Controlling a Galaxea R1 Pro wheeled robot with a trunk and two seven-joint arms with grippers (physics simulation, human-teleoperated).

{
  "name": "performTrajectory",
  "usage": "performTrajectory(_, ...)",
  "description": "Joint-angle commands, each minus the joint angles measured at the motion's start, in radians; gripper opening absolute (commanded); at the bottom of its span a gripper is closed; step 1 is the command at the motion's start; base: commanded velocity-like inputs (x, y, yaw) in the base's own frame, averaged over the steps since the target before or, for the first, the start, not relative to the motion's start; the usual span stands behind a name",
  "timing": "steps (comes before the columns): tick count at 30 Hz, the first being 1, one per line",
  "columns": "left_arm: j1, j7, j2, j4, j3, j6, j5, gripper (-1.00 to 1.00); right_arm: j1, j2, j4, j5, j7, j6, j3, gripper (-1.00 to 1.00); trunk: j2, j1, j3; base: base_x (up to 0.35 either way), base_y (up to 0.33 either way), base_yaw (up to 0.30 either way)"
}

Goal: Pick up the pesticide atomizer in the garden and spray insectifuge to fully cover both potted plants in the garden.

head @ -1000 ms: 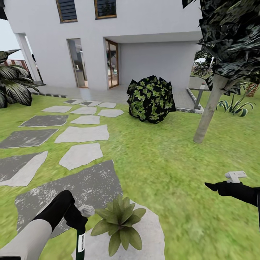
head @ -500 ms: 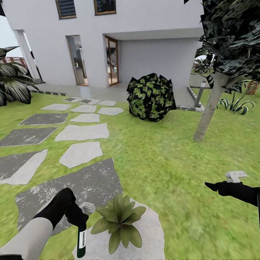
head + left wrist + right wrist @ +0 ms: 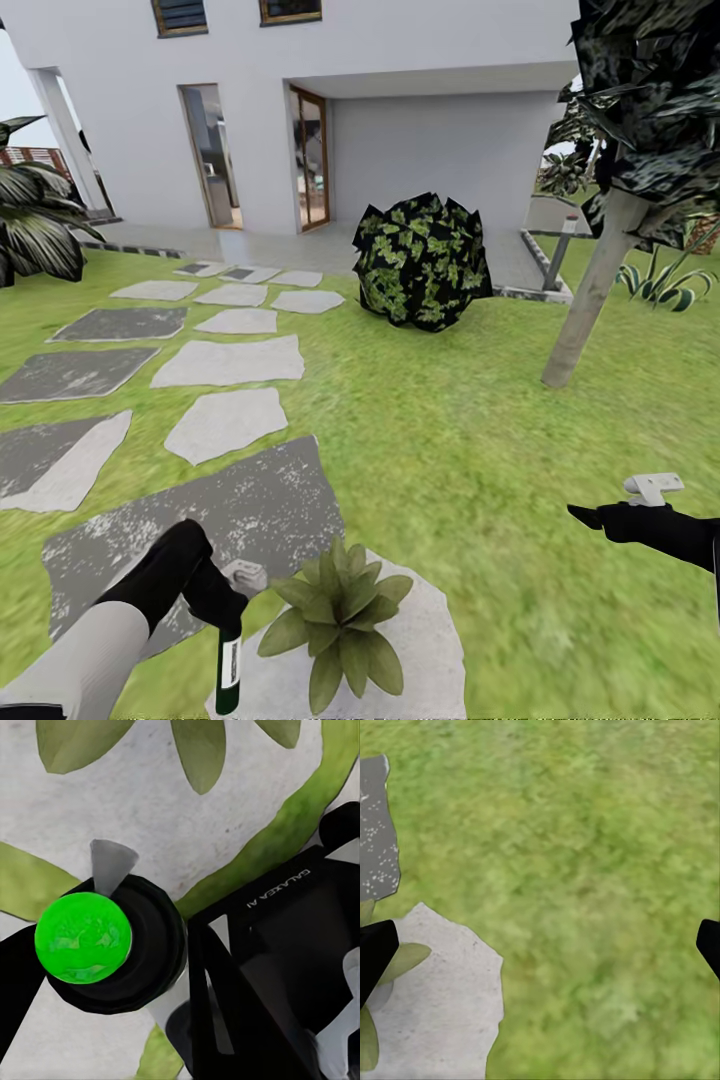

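So the left gripper (image 3: 222, 600) is clamped on the pesticide atomizer (image 3: 229, 668), which hangs straight down out of it, black neck up in the fingers and the white-labelled green body below. The bottle sits right at the left edge of the pale stepping stone (image 3: 430, 640), and just beside it on that same stone is one potted plant (image 3: 338, 620), a low rosette of broad green leaves. The bottle's close to the nearest leaves but I can't tell if it's actually touching them.

From the left wrist camera you're looking down the end of the atomizer (image 3: 84, 937): bright green round face inside a black ring, with the plant's leaves (image 3: 199, 750) and the pale stone (image 3: 187, 817) underneath.

The right gripper (image 3: 590, 517) is well apart from all this, hovering over the open lawn (image 3: 480, 430) on the right side. In its wrist view the two black fingertips (image 3: 373, 952) sit far apart at opposite edges with nothing between them but grass, part of the pale stone and a leaf tip below, so it's spread wide and empty.

Further back there's a round dark bush (image 3: 422, 262), a tree trunk (image 3: 590, 290), and the white house (image 3: 330, 110).
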Motion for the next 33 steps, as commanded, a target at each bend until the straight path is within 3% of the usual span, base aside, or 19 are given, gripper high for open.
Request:
performTrajectory(1, 0.0, -0.009, 0.0, 0.0, -0.004, 0.008, -0.007, -1.0, -0.001, 0.0, -0.001, 0.009, 0.01, 0.004, -0.001, 1.0, 0.0, 0.0, -0.003, 0.006, 0.005, 0.0)
performTrajectory(22, 0.0, -0.009, -0.001, 0.008, -0.003, 0.01, -0.008, -1.0, -0.001, 0.0, -0.001, 0.011, 0.01, 0.005, 0.0, 1.0, 0.0, 0.0, -0.03, 0.063, 0.049, -0.004)
performTrajectory(33, 0.001, -0.007, -0.001, 0.011, -0.005, 0.01, -0.007, -1.0, -0.001, 0.0, -0.001, 0.011, 0.01, 0.005, -0.001, 1.0, 0.0, 0.0, -0.033, 0.005, 0.004, -0.234)
